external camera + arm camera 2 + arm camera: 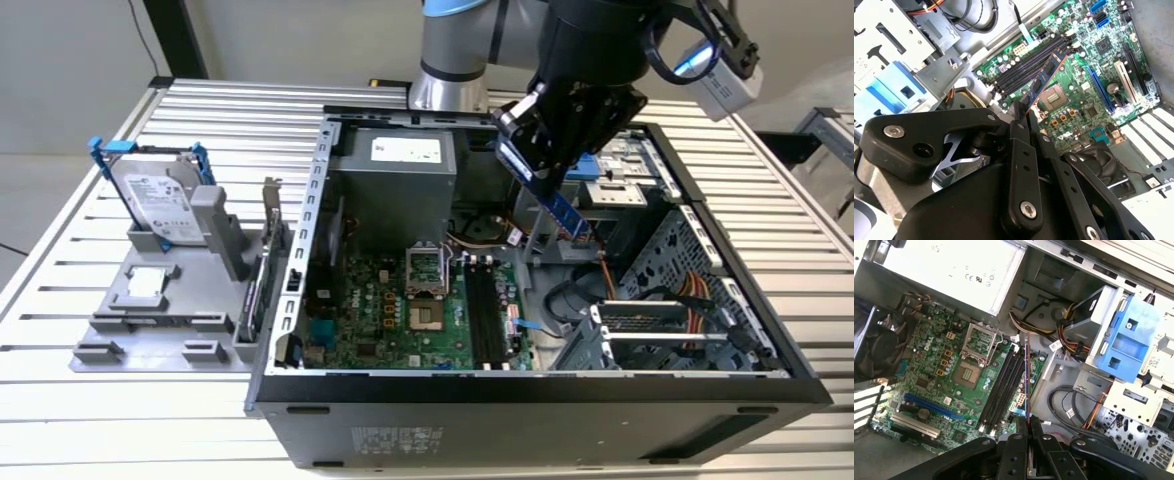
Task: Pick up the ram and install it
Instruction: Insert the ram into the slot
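One ram (1046,75) in the end effector (1021,110), seemingly up to the right of the slots (1016,72).

In the exterior view the arm (461,50) is cut off by the frame's top edge. The desk (80,420) is cut off at the bottom edge and at the exterior view's right. The upper end of the ram (567,215) is hidden inside the pincer (534,160). In the first wrist view the ram (1027,380) shows edge-on as a thin line, its faces unseen. The lower edge of the hard drive (160,205) is hidden in the grey stand (147,300).
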You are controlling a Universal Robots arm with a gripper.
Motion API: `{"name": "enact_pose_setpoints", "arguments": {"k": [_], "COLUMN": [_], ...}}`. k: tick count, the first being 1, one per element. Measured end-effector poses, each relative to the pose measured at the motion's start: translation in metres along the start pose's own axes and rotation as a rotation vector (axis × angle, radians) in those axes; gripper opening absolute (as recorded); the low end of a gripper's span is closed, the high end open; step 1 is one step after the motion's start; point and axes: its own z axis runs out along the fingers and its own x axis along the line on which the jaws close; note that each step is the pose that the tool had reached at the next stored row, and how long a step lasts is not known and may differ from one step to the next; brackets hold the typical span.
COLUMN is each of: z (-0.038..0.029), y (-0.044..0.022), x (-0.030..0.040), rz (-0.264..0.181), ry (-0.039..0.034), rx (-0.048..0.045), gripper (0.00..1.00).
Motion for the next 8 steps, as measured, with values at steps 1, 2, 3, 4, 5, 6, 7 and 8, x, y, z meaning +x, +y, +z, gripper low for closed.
{"name": "enact_pose_setpoints", "arguments": {"k": [1,2,3,4,5,6,7,8], "z": [0.0,0.0,0.0,0.0,0.0,0.0,0.0,0.0], "y": [0.0,0.0,0.0,0.0,0.0,0.0,0.0,0.0], "x": [0.0,0.0,0.0,0.0,0.0,0.0,0.0,0.0], "rz": [0.002,0.005,0.007,0.009,0.011,0.014,0.016,0.018], "ry": [0.0001,0.0001,0.0001,0.0001,0.0002,0.0002,0.0002,0.0003], "rx": [0.0003,0.0005,0.0007,0.0009,0.0012,0.0014,0.0016,0.0018], "gripper": [0.0,0.0,0.0,0.0,0.0,0.0,0.0,0.0]}}
